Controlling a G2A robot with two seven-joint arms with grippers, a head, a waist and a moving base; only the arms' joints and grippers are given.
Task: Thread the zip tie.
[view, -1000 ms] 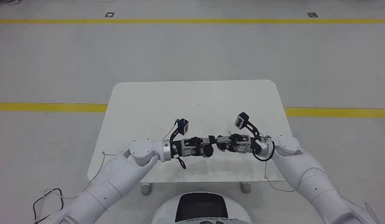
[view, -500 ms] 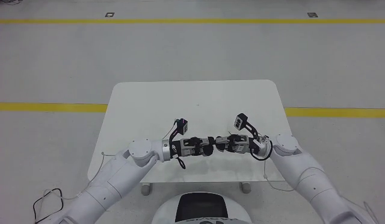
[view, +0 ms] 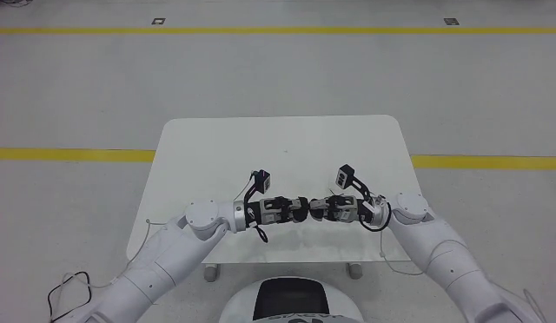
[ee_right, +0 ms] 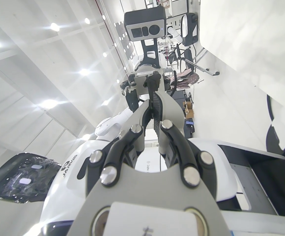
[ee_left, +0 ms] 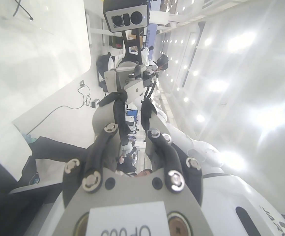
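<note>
Two claws meet tip to tip above the near part of the white tabletop (view: 278,145), slightly right of its middle. The left claw (view: 301,210) comes in from the left and the right claw (view: 319,208) from the right. Both claws lie roughly level and in line with each other.

In its own wrist view the left claw (ee_left: 132,103) is closing. Its two dark-tipped fingers (ee_left: 119,104) stand apart, and the room shows through the gap. The right claw (ee_left: 135,74) faces it just beyond those tips.

The zip tie (ee_left: 149,92) looks like a thin dark strip. It runs from the right claw down to one of the left claw's fingertips. Whether it touches that fingertip or only passes beside it cannot be told.

In the right wrist view the right claw (ee_right: 153,100) is clenched, its ribbed pads (ee_right: 160,110) drawn together at the tips on that thin strip. The left claw (ee_right: 148,82) sits directly past them, almost touching.

From above the tie is too small to make out between the two claws.

Far beyond the tabletop, a yellow line (view: 261,30) crosses the floor. A second yellow line (view: 78,154) runs level with the tabletop's far part.
</note>
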